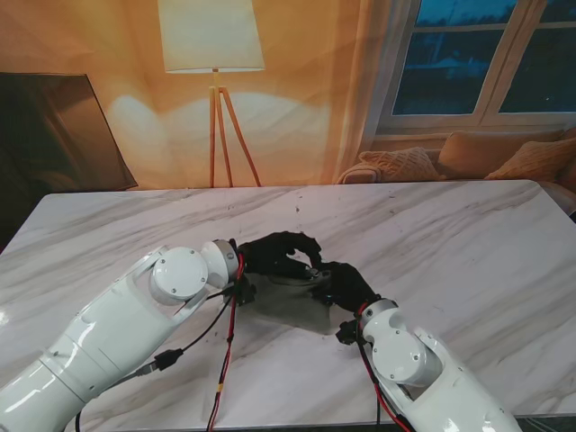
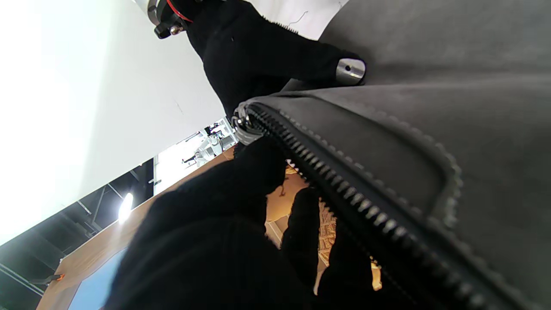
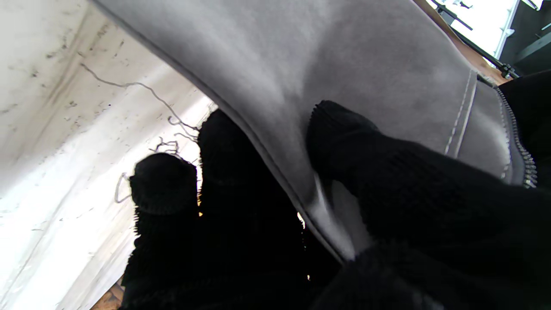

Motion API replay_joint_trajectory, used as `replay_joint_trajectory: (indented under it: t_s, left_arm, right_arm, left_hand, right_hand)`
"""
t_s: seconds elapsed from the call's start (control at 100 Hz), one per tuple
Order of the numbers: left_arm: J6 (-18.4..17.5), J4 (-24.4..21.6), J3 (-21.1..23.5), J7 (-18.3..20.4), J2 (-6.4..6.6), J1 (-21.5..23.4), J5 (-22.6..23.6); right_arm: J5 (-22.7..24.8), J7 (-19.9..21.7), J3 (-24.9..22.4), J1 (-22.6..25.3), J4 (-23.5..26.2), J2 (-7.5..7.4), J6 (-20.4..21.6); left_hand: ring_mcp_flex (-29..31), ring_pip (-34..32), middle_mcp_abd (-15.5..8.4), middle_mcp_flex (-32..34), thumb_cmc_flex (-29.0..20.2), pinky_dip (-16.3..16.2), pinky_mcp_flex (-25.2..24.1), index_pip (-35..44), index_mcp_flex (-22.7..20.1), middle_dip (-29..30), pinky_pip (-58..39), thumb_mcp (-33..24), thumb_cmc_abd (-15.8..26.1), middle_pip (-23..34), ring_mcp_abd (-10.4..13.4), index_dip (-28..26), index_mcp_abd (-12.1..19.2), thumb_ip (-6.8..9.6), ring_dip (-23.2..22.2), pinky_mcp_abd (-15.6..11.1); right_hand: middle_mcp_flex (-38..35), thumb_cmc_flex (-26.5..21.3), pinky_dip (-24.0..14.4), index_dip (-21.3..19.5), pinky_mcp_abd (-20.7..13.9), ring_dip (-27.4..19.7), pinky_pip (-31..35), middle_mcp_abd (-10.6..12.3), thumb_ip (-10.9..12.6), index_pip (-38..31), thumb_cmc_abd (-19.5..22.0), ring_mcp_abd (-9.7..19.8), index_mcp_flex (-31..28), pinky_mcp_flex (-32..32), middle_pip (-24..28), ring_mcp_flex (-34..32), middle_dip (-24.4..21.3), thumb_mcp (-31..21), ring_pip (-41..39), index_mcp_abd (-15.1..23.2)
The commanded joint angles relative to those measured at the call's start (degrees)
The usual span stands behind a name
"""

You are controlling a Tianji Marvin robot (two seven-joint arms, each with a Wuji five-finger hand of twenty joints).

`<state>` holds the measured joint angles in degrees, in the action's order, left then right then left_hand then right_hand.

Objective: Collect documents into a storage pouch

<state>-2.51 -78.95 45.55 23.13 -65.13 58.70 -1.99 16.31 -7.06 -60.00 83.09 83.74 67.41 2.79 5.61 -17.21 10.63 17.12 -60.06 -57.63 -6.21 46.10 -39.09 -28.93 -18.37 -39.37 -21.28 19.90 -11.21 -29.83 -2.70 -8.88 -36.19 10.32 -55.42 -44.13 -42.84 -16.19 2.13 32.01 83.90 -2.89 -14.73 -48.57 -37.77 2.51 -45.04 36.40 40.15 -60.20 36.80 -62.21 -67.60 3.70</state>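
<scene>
A: Near the table's (image 1: 468, 243) middle, what is in the right hand (image 1: 346, 286)?

B: An edge of the grey pouch (image 1: 292, 304); the wrist view shows its thumb on one face of the cloth and fingers (image 3: 163, 185) behind the other, so the hand is closed on it.

A: And where does the pouch sit?

B: Between the two black-gloved hands, just on my side of them, its lower part hanging toward the marble; whether it touches the top I cannot tell.

A: The left hand (image 1: 279, 254)?

B: Just beyond and left of the right one; its fingers curl over the pouch's upper edge beside the zipper (image 2: 344, 189), not yet closed on it; the zipper's metal slider (image 2: 243, 125) lies close to the fingertips.

A: Any documents?

B: I cannot make any out.

A: Farther off?

B: A floor lamp (image 1: 213, 54) against the wall; right of it a sofa (image 1: 468, 157) with cushions under a window (image 1: 486, 58).
</scene>
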Motion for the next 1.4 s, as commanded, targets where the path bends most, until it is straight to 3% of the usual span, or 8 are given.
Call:
replay_joint_trajectory:
  t_s: [0.0,0.26,0.46,0.57,0.71,0.83,1.06,1.39]
  left_arm:
    - [0.6,-0.2,0.3,0.8,-0.07,0.5,0.0]
    - [0.5,-0.7,0.9,0.8,0.30,0.9,1.4]
    - [-0.5,-0.8,1.6,-2.0,-0.30,1.8,1.4]
    - [-3.0,-0.5,1.7,-3.7,-0.48,1.8,2.8]
    - [-4.0,-0.4,1.6,-3.9,-0.36,1.6,3.6]
    - [-3.8,-0.5,1.5,-2.3,-0.01,1.6,2.9]
    - [-4.6,-0.3,1.3,-0.7,0.34,1.3,2.3]
    - [-7.5,0.3,-0.6,-3.9,0.27,0.2,8.3]
  right_arm:
    - [-0.3,0.5,-0.3,0.1,0.0,0.29,-0.8]
    - [-0.2,-0.1,-1.0,0.6,0.0,0.35,-1.2]
    - [0.7,-0.4,-1.2,0.6,-0.1,0.27,-1.0]
    - [1.3,-0.6,-1.1,0.4,-0.4,0.24,-0.5]
    - [1.0,-1.1,-1.1,0.3,-0.5,0.44,-0.9]
    - [1.2,-1.4,-1.1,0.4,-0.4,0.46,-0.7]
    - [1.3,-1.4,-1.1,0.1,-0.6,0.44,-0.4]
    - [1.2,-1.7,-0.8,-0.3,-1.0,0.58,-0.2]
  left_hand:
    - [-1.0,0.5,-0.7,-1.4,0.0,-1.4,0.0,4.7,-0.4,0.0,1.3,2.1,-1.9,0.7,0.6,-3.2,-2.3,-1.60,0.1,-1.3]
    - [0.5,-2.7,0.2,1.0,2.3,-3.4,1.3,5.4,0.7,-3.1,1.0,1.8,-1.7,3.4,-1.1,-5.0,-5.2,-1.73,-3.1,-0.9]
    - [10.2,-16.7,4.6,12.0,0.7,-9.2,6.3,7.1,2.5,-9.3,-2.8,2.4,-1.5,9.9,-9.3,-7.3,-6.7,-1.01,-11.8,3.0]
    - [18.9,-28.4,5.9,27.8,0.5,-11.0,6.9,7.0,1.4,-27.1,-13.2,2.1,-2.0,11.4,-13.0,-8.0,-2.2,-0.76,-16.2,5.2]
    - [22.8,-35.4,5.0,34.1,-1.4,5.8,2.8,7.3,0.9,-32.9,-37.4,0.0,-3.2,14.3,-13.8,-7.2,-0.9,-1.49,-19.1,5.2]
    - [21.6,-34.1,5.0,32.4,3.4,10.2,1.7,4.2,1.0,-32.1,-39.6,-4.8,-6.0,13.3,-13.6,-3.8,-1.9,-1.77,-18.2,5.2]
    - [18.4,-31.0,5.7,23.5,17.1,11.6,0.9,-6.0,1.0,-17.9,-38.7,-7.5,-9.3,19.4,-13.1,-1.3,-4.3,-0.42,-17.8,5.4]
    - [29.1,-41.8,3.0,37.8,7.5,10.8,8.6,5.9,-3.5,-32.0,-50.4,-10.5,-10.5,21.0,-13.9,2.4,-1.8,-2.29,-21.4,7.6]
  right_hand:
    - [1.1,1.2,1.2,0.5,-1.3,1.2,-0.4,-2.5,-0.2,-1.0,-0.3,5.7,2.1,1.7,1.5,-4.6,0.4,-2.6,-1.3,-0.1]
    - [2.2,5.0,1.4,-0.9,-0.6,1.2,0.3,-2.9,-0.7,-2.8,-1.6,5.8,2.5,2.8,3.4,-5.3,0.2,-3.6,-2.2,0.2]
    - [0.2,1.6,1.4,-0.8,-0.4,1.1,0.9,-3.0,-0.5,-6.5,-1.1,6.4,0.6,4.2,4.6,-6.6,0.2,-3.2,-3.0,1.4]
    - [-0.2,1.3,1.6,-1.0,-0.2,1.0,0.9,-3.0,-0.4,-7.1,-0.7,6.5,0.0,5.0,4.6,-7.1,0.4,-2.7,-2.9,1.7]
    - [-0.5,1.3,1.7,-1.3,-0.1,0.9,1.0,-3.3,-0.3,-7.6,-0.5,6.5,-0.6,5.6,5.0,-7.7,0.7,-2.5,-3.0,1.6]
    - [-0.7,1.2,1.7,-1.4,-0.1,0.9,1.2,-3.2,-0.3,-7.7,-0.3,6.5,-0.8,5.7,5.1,-7.8,0.8,-2.4,-3.2,1.7]
    - [-0.6,1.0,1.7,-1.5,0.0,0.9,1.3,-3.3,-0.2,-7.7,0.0,6.6,-0.8,5.7,5.1,-7.8,0.8,-2.2,-3.4,1.8]
    - [-0.7,0.8,1.7,-1.5,0.0,0.9,1.5,-3.3,-0.2,-7.7,0.2,6.6,-0.9,5.6,5.2,-7.7,0.9,-1.9,-3.6,1.8]
